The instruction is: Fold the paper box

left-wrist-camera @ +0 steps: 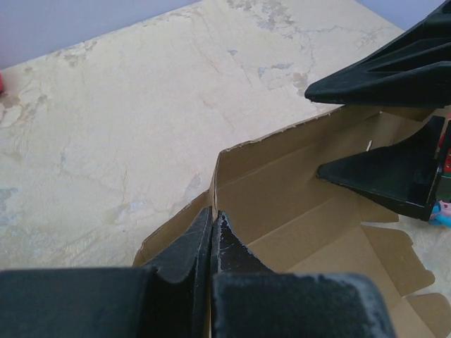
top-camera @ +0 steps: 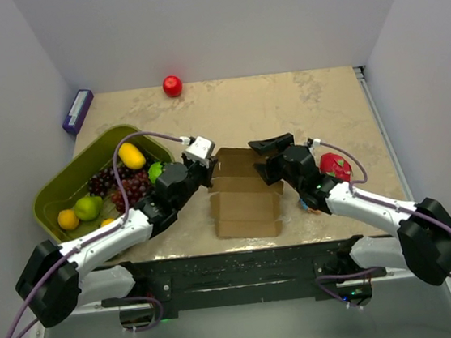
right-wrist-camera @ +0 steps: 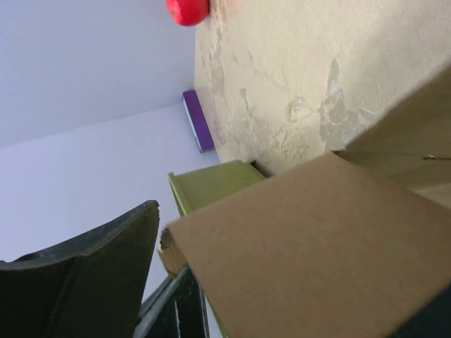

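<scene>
The paper box (top-camera: pixel 246 207) is a brown cardboard sheet, partly folded, lying at the table's near middle with its far walls raised. My left gripper (top-camera: pixel 209 171) is shut on the box's left wall; in the left wrist view its fingertips (left-wrist-camera: pixel 213 220) pinch the thin cardboard edge (left-wrist-camera: pixel 282 176). My right gripper (top-camera: pixel 268 157) stands open at the box's far right corner. One finger (top-camera: pixel 272 142) is beyond the raised wall and the other is nearer. In the right wrist view a cardboard flap (right-wrist-camera: pixel 317 239) fills the space beside one black finger (right-wrist-camera: pixel 99 274), and the other finger is mostly hidden.
An olive-green basket (top-camera: pixel 53 195) with grapes and other fruit stands at the left, close behind my left arm. A red ball (top-camera: pixel 172 85) lies at the far edge. A purple box (top-camera: pixel 78 111) lies at the far left. A red fruit (top-camera: pixel 335 166) sits beside my right arm.
</scene>
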{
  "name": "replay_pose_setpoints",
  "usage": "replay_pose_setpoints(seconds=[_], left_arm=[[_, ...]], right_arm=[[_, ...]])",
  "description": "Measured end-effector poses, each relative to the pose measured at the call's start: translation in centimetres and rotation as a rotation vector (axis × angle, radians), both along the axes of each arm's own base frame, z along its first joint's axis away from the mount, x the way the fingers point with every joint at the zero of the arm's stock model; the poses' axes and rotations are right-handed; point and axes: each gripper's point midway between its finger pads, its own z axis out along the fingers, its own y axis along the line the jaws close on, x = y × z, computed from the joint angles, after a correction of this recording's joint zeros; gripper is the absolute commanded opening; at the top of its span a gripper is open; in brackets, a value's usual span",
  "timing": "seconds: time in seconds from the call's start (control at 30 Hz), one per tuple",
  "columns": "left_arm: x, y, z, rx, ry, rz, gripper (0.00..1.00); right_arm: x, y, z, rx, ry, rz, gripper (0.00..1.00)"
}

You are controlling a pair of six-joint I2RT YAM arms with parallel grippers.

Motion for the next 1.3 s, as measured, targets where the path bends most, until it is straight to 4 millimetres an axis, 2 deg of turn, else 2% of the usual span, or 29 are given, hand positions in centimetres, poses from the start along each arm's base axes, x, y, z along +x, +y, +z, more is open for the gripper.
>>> replay_pose_setpoints(seconds=[0.17, 0.33, 0.37, 0.4, 0.47, 0.5, 0.57, 0.6, 0.63, 0.7, 0.73, 0.8, 0.83, 0.93, 1.0, 1.13, 1.23, 1.3], left_arm=[[-0.1, -0.2, 0.3, 0.041, -0.045, 0.006, 0.00], [0.1, 0.0, -0.3, 0.071, -0.045, 0.024, 0.00], [0.1, 0.0, -0.5, 0.076, -0.042, 0.028, 0.00], [0.1, 0.0, -0.7, 0.080, -0.039, 0.030, 0.00], [0.1, 0.0, -1.3, 0.093, -0.028, 0.035, 0.00], [0.1, 0.1, -1.5, 0.097, -0.025, 0.036, 0.00], [-0.1, 0.1, -2.1, 0.108, -0.015, 0.037, 0.01], [-0.2, 0.2, -2.3, 0.113, -0.009, 0.037, 0.05], [-0.2, 0.2, -2.4, 0.116, -0.006, 0.037, 0.14], [-0.3, 0.2, -2.6, 0.119, 0.002, 0.039, 0.25], [-0.4, 0.3, -2.8, 0.121, 0.012, 0.044, 0.37], [-0.5, 0.5, -3.3, 0.132, 0.027, 0.051, 0.48], [-0.6, 0.7, -3.5, 0.131, 0.041, 0.057, 0.60], [-1.1, 1.0, -3.4, 0.126, 0.061, 0.060, 0.71], [-1.6, 1.1, -2.6, 0.105, 0.061, 0.055, 0.71], [-3.2, 0.5, -0.4, 0.036, 0.056, 0.017, 0.70], [-5.4, -1.4, 0.7, -0.026, 0.066, -0.065, 0.65], [-7.0, -2.9, 0.4, -0.047, 0.091, -0.132, 0.60]], right_arm=[[0.4, -0.2, -0.5, 0.003, 0.015, -0.028, 0.63], [0.4, 0.1, -0.8, 0.013, 0.019, -0.034, 0.51], [0.4, 0.1, -1.0, 0.017, 0.020, -0.034, 0.47], [0.4, 0.2, -1.1, 0.018, 0.022, -0.034, 0.38], [0.3, 0.1, -1.6, 0.020, 0.027, -0.036, 0.31], [0.2, 0.1, -1.9, 0.020, 0.033, -0.037, 0.23], [0.2, 0.2, -2.6, 0.015, 0.045, -0.039, 0.20], [0.2, 0.2, -2.9, 0.015, 0.051, -0.040, 0.20], [0.2, 0.2, -3.1, 0.014, 0.057, -0.041, 0.18], [0.3, 0.3, -3.5, 0.014, 0.063, -0.042, 0.15], [0.4, 0.4, -3.7, 0.013, 0.066, -0.043, 0.15], [0.4, 0.4, -4.1, 0.009, 0.073, -0.044, 0.13], [0.4, 0.4, -4.3, 0.005, 0.077, -0.043, 0.12], [0.4, 0.3, -4.6, -0.001, 0.082, -0.044, 0.09], [0.4, 0.3, -4.6, -0.001, 0.082, -0.044, 0.05], [0.4, 0.3, -4.6, -0.002, 0.080, -0.046, 0.04], [0.3, 0.2, -4.6, -0.004, 0.081, -0.047, 0.04], [0.3, 0.2, -4.6, -0.007, 0.083, -0.049, 0.04]])
